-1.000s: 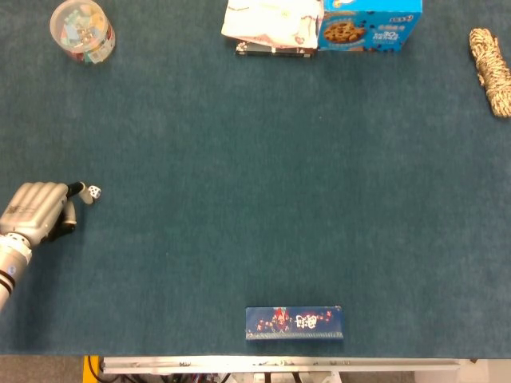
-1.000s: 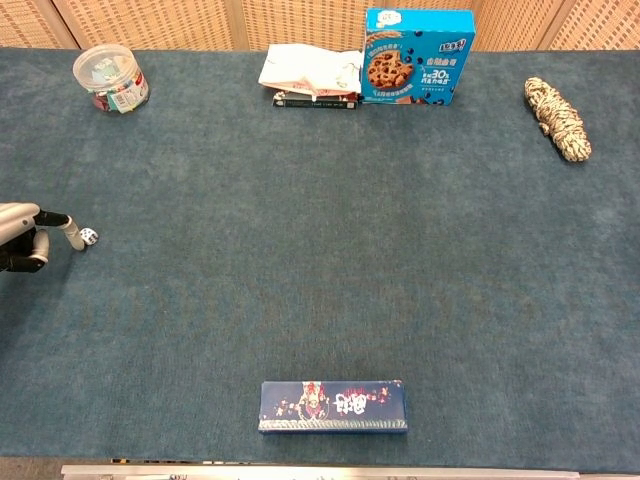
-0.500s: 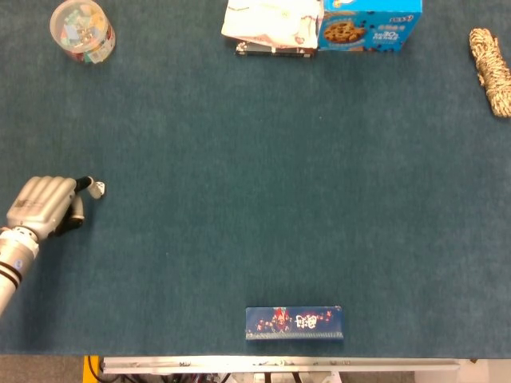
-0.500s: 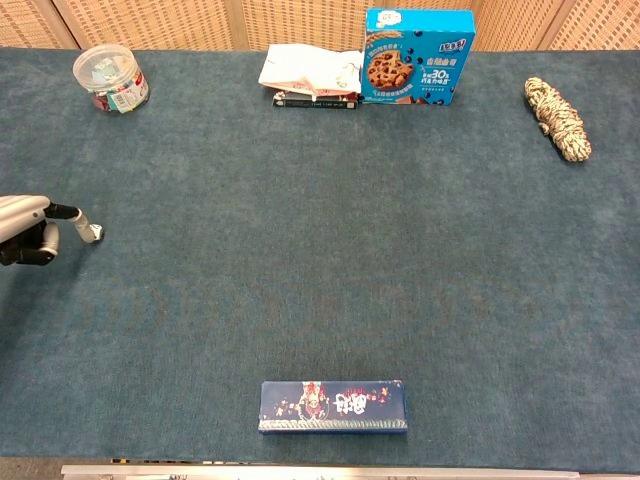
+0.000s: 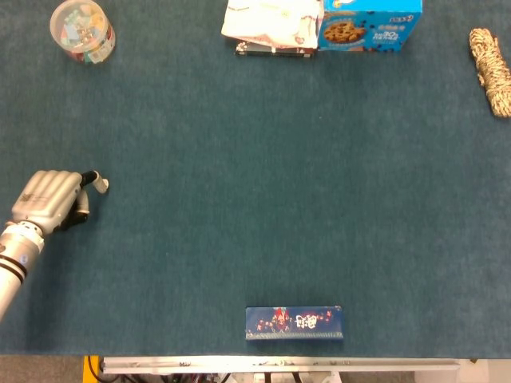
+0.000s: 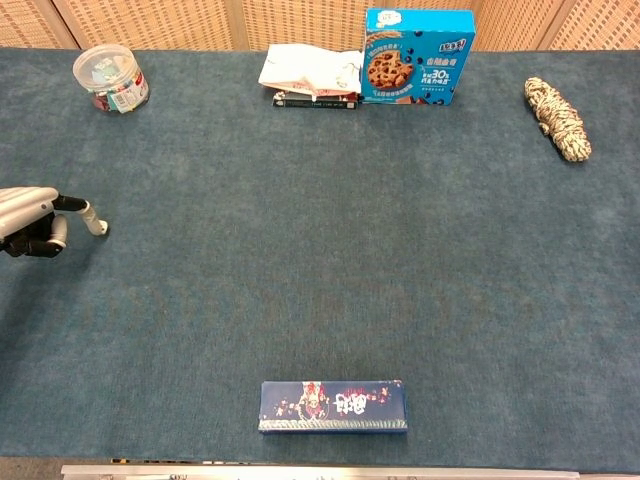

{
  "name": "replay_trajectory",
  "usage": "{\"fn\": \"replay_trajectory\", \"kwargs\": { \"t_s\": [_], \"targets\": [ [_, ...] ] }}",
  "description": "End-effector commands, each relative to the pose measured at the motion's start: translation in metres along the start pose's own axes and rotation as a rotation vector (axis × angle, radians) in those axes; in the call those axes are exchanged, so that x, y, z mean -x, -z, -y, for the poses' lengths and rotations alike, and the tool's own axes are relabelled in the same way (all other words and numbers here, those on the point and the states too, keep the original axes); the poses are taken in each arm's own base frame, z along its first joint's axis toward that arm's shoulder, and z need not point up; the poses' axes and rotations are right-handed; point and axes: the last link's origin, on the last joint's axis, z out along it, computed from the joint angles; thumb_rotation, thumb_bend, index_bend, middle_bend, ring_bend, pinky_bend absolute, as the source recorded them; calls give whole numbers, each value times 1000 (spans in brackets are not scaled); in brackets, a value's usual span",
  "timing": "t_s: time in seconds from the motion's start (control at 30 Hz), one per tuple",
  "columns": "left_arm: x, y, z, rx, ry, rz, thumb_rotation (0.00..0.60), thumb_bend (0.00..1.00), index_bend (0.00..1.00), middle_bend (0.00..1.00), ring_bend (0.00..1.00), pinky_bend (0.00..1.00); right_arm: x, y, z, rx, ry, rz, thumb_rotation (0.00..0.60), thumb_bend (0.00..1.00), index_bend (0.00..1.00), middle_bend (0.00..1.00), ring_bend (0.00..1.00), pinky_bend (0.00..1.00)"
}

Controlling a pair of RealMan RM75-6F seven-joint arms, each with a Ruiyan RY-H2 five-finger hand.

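Since a second ago the left hand (image 5: 49, 199) has drifted slightly up and to the right, carrying the small white die (image 5: 101, 185) with it. It seems to pinch the die at its fingertips, other fingers curled in, though the piece is too small to be sure. Both sit low at the left edge of the table (image 5: 255, 199). At the far edge, from left: a plastic jar (image 5: 81, 30), a book (image 5: 271, 28), a cookie box (image 5: 369, 25), a rope bundle (image 5: 489, 70). Near the front edge lies a dark blue box (image 5: 294, 322).
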Motion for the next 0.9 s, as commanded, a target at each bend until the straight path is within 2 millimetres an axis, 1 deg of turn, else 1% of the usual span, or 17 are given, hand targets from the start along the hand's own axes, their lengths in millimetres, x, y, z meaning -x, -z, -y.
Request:
{"fn": "replay_trajectory", "kwargs": {
  "t_s": [0.03,0.43,0.63,0.9],
  "targets": [
    [0,1,0,2,1,-2,600,998,355,1000,1000,1000,0,1,0,-1,0,2,600,223,798,608,534,773],
    [-1,5,-5,17,-12,1,600,998,362,1000,1000,1000,1,1,1,-4,1,6,600,223,799,608,534,773],
    [2,3,-6,15,-21,10,600,998,362,1000,1000,1000,0,1,0,-4,1,4,600,223,799,608,534,773],
    [5,-2,-1,-8,-32,14,600,998,362,1000,1000,1000,1,1,0,-3,2,6,600,222,798,608,534,773]
  ]
}}
